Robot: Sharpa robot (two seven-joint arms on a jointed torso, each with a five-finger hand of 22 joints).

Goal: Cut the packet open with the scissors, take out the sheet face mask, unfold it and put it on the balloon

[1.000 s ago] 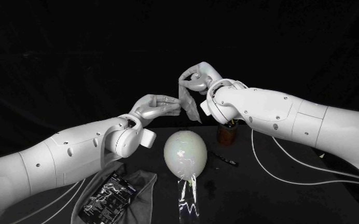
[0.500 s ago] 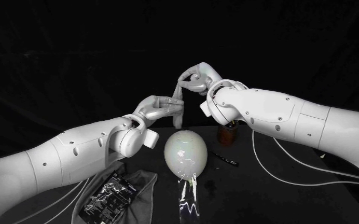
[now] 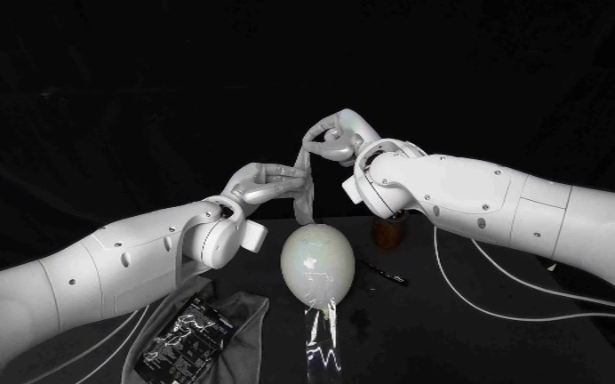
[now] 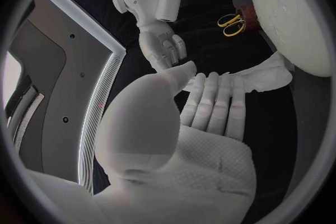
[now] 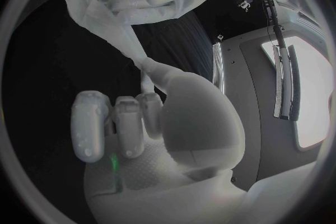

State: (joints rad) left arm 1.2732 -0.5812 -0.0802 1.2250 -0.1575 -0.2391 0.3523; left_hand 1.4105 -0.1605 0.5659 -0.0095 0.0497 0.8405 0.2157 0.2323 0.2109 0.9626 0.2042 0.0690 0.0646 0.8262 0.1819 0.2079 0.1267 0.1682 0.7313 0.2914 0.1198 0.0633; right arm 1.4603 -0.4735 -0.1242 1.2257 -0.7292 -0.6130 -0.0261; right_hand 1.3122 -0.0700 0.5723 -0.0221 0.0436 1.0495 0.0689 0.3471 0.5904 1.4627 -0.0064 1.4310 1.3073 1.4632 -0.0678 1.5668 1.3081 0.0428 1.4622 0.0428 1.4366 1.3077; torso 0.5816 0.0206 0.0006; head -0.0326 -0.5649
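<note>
Unfolding step: left hand [image 3: 266,185] touches and right hand [image 3: 336,135] pinches the bunched mask [image 3: 304,204] above the balloon [image 3: 318,264]. Next, it needs spreading open.

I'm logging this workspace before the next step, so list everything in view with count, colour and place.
balloon: one, pale, front centre
sheet face mask: one, white, hanging twisted above the balloon
grey cloth: one, front left
packet: one, black, on the cloth
brown holder: one, right of the balloon
scissors: one pair, yellow handles, in the holder
cables: several, white, far right
left hand: one, silver, touches the mask's lower part
right hand: one, silver, pinches its upper end
</note>
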